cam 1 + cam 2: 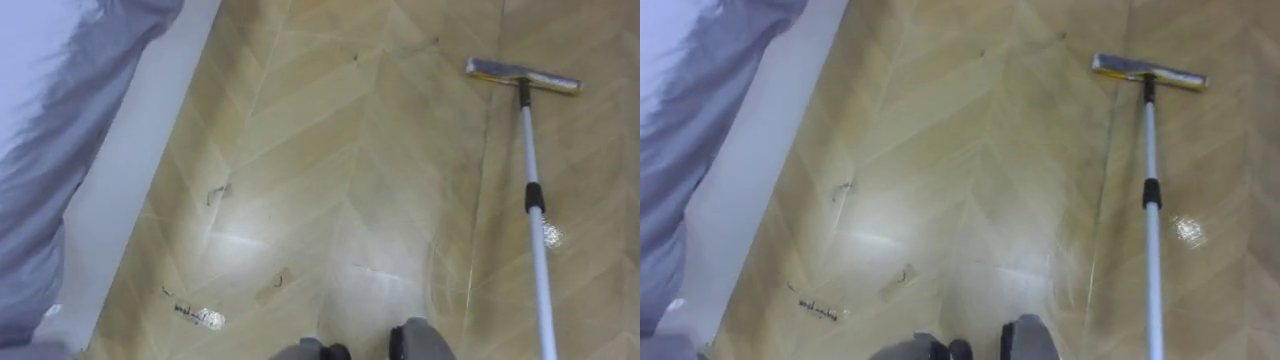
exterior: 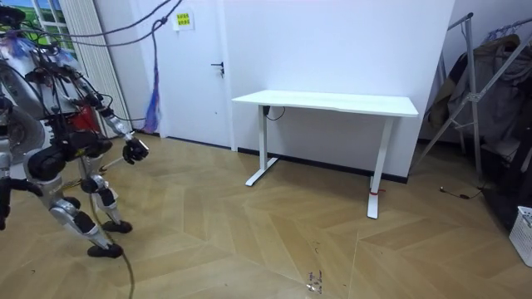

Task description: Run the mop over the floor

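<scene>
Far right on the wood floor (image 1: 330,180), the mop (image 1: 528,140) head rests with its pole rising toward the robot, whose outstretched hand (image 2: 135,150) has an unreadable grip.

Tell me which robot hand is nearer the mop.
Right, probably: the mop is on the robot's right. In the room view a robot hand is held forward; which one is unclear.

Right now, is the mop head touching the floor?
Touching. The left eye view shows the mop head lying flat on the wooden floor at the end of its pole, with no gap under it.
</scene>
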You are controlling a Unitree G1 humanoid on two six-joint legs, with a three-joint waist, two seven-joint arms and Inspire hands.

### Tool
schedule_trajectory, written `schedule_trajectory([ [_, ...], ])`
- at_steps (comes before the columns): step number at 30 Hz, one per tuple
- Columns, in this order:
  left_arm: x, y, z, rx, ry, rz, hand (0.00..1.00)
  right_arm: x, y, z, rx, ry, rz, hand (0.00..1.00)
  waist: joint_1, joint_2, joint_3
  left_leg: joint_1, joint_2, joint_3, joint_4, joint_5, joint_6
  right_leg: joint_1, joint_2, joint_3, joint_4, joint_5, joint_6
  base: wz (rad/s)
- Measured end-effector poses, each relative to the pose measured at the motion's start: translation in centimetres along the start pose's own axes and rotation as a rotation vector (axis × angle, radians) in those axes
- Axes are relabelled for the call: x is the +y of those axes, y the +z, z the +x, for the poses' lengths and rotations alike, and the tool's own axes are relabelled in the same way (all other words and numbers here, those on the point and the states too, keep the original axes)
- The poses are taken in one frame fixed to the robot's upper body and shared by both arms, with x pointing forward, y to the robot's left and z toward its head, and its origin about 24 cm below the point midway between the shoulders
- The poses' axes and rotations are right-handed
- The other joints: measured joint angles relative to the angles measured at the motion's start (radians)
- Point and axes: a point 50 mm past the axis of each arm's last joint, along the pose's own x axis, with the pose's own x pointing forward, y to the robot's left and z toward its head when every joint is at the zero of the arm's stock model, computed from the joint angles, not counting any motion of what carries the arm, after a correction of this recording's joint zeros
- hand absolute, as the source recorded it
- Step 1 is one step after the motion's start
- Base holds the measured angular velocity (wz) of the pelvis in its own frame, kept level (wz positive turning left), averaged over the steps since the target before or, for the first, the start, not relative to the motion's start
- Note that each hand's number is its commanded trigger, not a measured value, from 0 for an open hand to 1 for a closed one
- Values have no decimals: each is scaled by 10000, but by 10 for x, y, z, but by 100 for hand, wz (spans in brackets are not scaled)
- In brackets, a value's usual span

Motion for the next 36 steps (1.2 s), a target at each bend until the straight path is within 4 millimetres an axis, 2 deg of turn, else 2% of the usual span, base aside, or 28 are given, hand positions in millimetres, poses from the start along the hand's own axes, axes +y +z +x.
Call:
schedule_trajectory([
  [2, 0, -3, 0, 140, -12, -28, 0, 1, 2, 0, 12, 58, -59, 100, 59, 30, -1, 190, 139, -225, 106, -203, -219, 278, 167, -185, -17, -98, -216, -16],
  [4, 0, -4, 0, 248, -3, -165, 0, 0, 14, -3, -95, 0, -110, 100, 69, -3, 28, 359, 297, -311, 469, -372, -467, 574, 153, -472, 189, -517, -444, 17],
  [5, 1, -4, 0, 249, 4, -210, 0, -1, 19, -4, -188, -22, -100, 100, 80, -41, 40, 341, 316, -297, 711, -374, -476, 623, 149, -509, 290, -669, -525, 21],
  [6, 3, -4, 0, 253, 32, -234, 0, -4, 33, -7, -358, -92, -29, 100, 173, -81, 67, 182, 472, -181, 1453, -342, -555, 692, 202, -501, 574, -938, -601, 0],
  [7, 6, -7, 0, 365, 82, -414, 0, -8, 53, -13, -743, -193, -22, 100, 328, -221, 155, -135, 683, -105, 2443, -106, -942, 721, 299, -470, 950, -1234, -650, -11],
  [8, 8, -8, 0, 410, 131, -456, 0, -9, 64, -16, -1024, -227, -19, 100, 413, -303, 178, -310, 781, -101, 2968, 46, -1149, 717, 364, -427, 1141, -1384, -669, -23],
  [9, 11, -13, -1, 551, 279, -438, 0, -12, 90, -25, -1700, -270, 28, 100, 486, -451, 232, -795, 859, -178, 4006, 484, -1389, 695, 515, -349, 1484, -1630, -711, -17],
  [10, 14, -15, -2, 617, 432, -370, 0, -13, 113, -34, -2388, -235, 87, 100, 629, -614, 293, -1226, 906, -175, 4841, 1076, -1499, 675, 593, -173, 1836, -1857, -781, -9],
  [11, 15, -15, -2, 633, 445, -310, 0, -13, 122, -38, -2702, -219, 139, 100, 692, -680, 282, -1445, 925, -172, 5074, 1120, -1565, 663, 615, -119, 1945, -1943, -818, 4],
  [12, 14, -14, -2, 567, 383, -314, 0, -15, 138, -46, -3273, -115, 294, 100, 809, -715, 265, -1911, 988, -158, 4907, 1027, -1432, 681, 676, -116, 2010, -2043, -842, 0],
  [14, 13, -22, -5, 658, 321, -314, 0, -11, 156, -56, -3796, 182, 374, 100, 960, -833, 246, -2436, 1020, -152, 3403, 986, -1357, 856, 700, -83, 1861, -2101, -834, -7],
  [15, 13, -24, -5, 717, 256, -318, 0, -6, 160, -58, -3983, 407, 380, 100, 968, -852, 235, -2440, 974, -209, 1830, 1084, -1398, 1182, 700, -90, 1623, -2161, -764, -4],
  [16, 12, -30, -6, 865, 130, -296, 0, -3, 156, -56, -3880, 610, 442, 100, 955, -824, 197, -2371, 941, -240, 674, 1491, -1217, 1555, 663, -138, 1402, -2284, -704, 0],
  [18, 12, -32, -6, 915, -62, -270, 0, -4, 137, -45, -3394, 821, 541, 100, 866, -855, 119, -1981, 845, -54, 328, 1828, -842, 2099, 406, -231, 1161, -2483, -469, 23],
  [19, 10, -30, -6, 916, -224, -219, 0, -10, 117, -35, -2935, 639, 544, 100, 775, -863, 117, -1720, 728, 87, 314, 1705, -625, 2392, 242, -245, 1044, -2613, -281, 37],
  [20, 10, -28, -5, 868, -275, -190, 0, -13, 108, -31, -2681, 532, 523, 100, 762, -845, 88, -1630, 731, 189, 347, 1661, -552, 2486, 171, -222, 1039, -2654, -219, 25],
  [21, 8, -22, -4, 712, -325, -86, 0, -21, 88, -24, -2148, 236, 354, 100, 740, -760, 49, -1510, 657, 246, 481, 1458, -203, 2539, 75, -206, 1347, -2600, -105, 12],
  [22, 8, -17, -3, 531, -313, -49, 0, -26, 67, -17, -1575, 44, 313, 100, 631, -704, 35, -1391, 511, 324, 605, 1210, -7, 2415, -97, -267, 2031, -2407, 171, 16],
  [23, 6, -15, -3, 421, -323, -107, 0, -28, 55, -14, -1277, -36, 301, 100, 554, -626, -13, -1348, 398, 293, 653, 1103, 97, 2314, -183, -277, 2362, -2220, 295, 30],
  [24, 3, -14, -3, 324, -380, -165, 0, -29, 34, -8, -746, -160, 253, 100, 386, -470, -38, -1191, 221, 213, 688, 927, 205, 2064, -294, -243, 3078, -1696, 432, 22],
  [25, 1, -13, -3, 270, -424, -124, 0, -26, 17, -4, -331, -210, 210, 100, 257, -263, -77, -1052, 189, 168, 683, 730, 287, 1746, -262, -134, 3685, -1183, 504, 11],
  [26, 0, -12, -3, 236, -440, -131, 0, -24, 10, -3, -183, -213, 204, 100, 165, -151, -75, -990, 192, 142, 669, 648, 309, 1588, -243, -115, 3792, -1144, 524, -8],
  [27, -2, -12, -3, 241, -460, -145, 0, -17, 3, -1, -1, -156, 222, 100, 69, 20, -4, -823, 183, 148, 552, 556, 341, 1200, -242, -107, 3694, -1179, 542, -8],
  [29, -3, -11, -3, 209, -452, -167, 0, -7, -8, 1, 252, -24, 321, 100, -200, 121, 27, -588, 118, 159, 285, 517, 386, 556, -210, -64, 2912, -1198, 557, 3],
  [30, -3, -11, -3, 216, -413, -167, 0, 0, -11, 1, 317, 85, 376, 100, -367, 178, 25, -417, 82, 166, 121, 498, 390, 269, -185, -44, 1927, -1126, 488, 4],
  [32, -3, -11, -3, 225, -342, -179, 0, 7, -9, 1, 304, 223, 427, 100, -412, 112, 58, -187, 70, 225, -60, 385, 322, 77, -145, -22, 250, -546, 307, -6],
  [34, -4, -16, -3, 457, -316, -167, 0, 8, -4, 0, 360, 216, 429, 100, -356, 10, 63, 119, 137, 163, -75, 151, 138, 239, 46, -22, -499, 454, 107, -10],
  [36, -3, -18, -3, 619, -278, -139, 0, 7, 13, -3, 95, 138, 400, 100, -202, 43, 57, 427, 302, 110, -93, -15, -42, 569, 209, -143, -596, 467, -90, -16],
])
